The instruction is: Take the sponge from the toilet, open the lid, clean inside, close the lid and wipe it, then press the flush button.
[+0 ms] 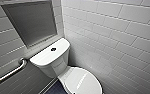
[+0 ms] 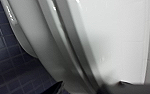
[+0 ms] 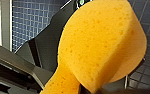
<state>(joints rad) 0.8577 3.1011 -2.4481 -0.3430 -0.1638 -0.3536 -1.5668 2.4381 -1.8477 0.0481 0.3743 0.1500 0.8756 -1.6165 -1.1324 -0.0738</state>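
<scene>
Right claw (image 3: 91,89) clenches thick orange-yellow foam sponge (image 3: 103,42); closed glossy white oval lid (image 1: 82,81) lies nearer my left arm.

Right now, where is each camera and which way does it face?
Head view: high, looking down at the glossy white ceramic toilet, its oval plastic lid shut.
Left wrist view: close beside that lid; a dark arm part shows.
Right wrist view: faces the dark blue tiled floor past the orange-yellow foam sponge and dark robot plate.
Shared: head and left wrist, the lid.
</scene>
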